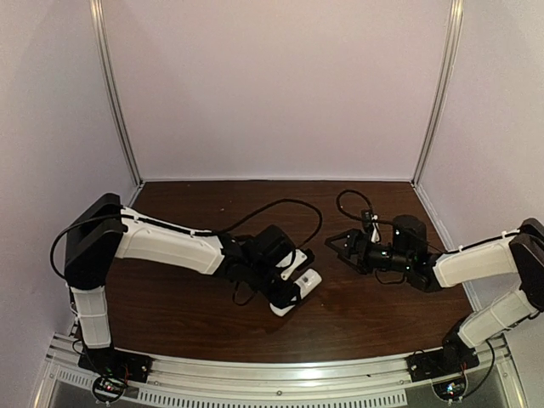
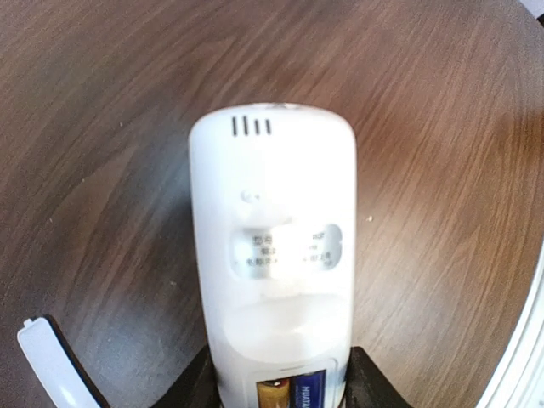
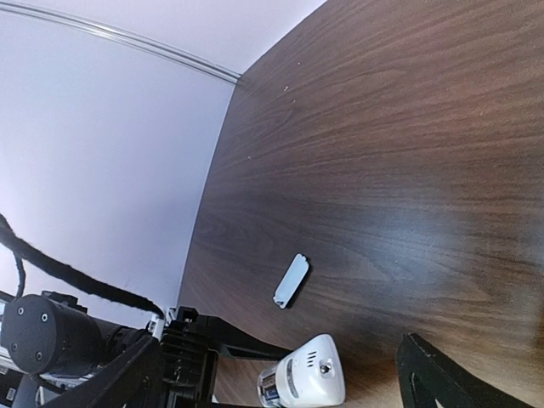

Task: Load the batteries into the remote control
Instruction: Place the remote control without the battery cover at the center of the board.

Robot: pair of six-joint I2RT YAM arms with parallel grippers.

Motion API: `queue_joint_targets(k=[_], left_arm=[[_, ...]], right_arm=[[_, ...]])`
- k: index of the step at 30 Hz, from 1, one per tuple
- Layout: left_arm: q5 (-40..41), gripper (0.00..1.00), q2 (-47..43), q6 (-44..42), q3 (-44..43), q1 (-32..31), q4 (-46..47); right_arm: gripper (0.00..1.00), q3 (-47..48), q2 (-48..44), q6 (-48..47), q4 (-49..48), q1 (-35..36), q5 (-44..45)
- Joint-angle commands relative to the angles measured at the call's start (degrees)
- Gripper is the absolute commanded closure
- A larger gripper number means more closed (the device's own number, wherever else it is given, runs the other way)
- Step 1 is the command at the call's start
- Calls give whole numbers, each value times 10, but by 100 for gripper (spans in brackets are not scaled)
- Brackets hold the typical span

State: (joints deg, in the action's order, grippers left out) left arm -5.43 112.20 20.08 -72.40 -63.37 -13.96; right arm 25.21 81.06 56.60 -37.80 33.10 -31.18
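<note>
The left gripper (image 1: 289, 294) clasps the remote control (image 1: 308, 280), with the batteries (image 2: 291, 393) side by side in its recess. The right gripper (image 1: 338, 242) sits apart at the remote's 2 o'clock.
</note>
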Motion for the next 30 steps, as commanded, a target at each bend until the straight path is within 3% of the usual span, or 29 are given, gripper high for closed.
queue_joint_targets(k=[1,6,10,18,30], left_arm=[[-18,78,-24,-59,3,14,-69],[-34,78,-17,-79,1,31,-113],[-37,76,3,-99,-13,35,-140],[-36,66,40,-126,-52,36,-177],[-26,23,33,-129,-93,35,-210]], right_arm=[[2,-19,-48,-53,81,-29,5],[0,-55,-108,-73,75,-74,-15],[0,-52,-161,-103,125,-88,-6],[0,-39,-237,-131,189,-108,6],[0,7,-208,-168,258,-108,-7]])
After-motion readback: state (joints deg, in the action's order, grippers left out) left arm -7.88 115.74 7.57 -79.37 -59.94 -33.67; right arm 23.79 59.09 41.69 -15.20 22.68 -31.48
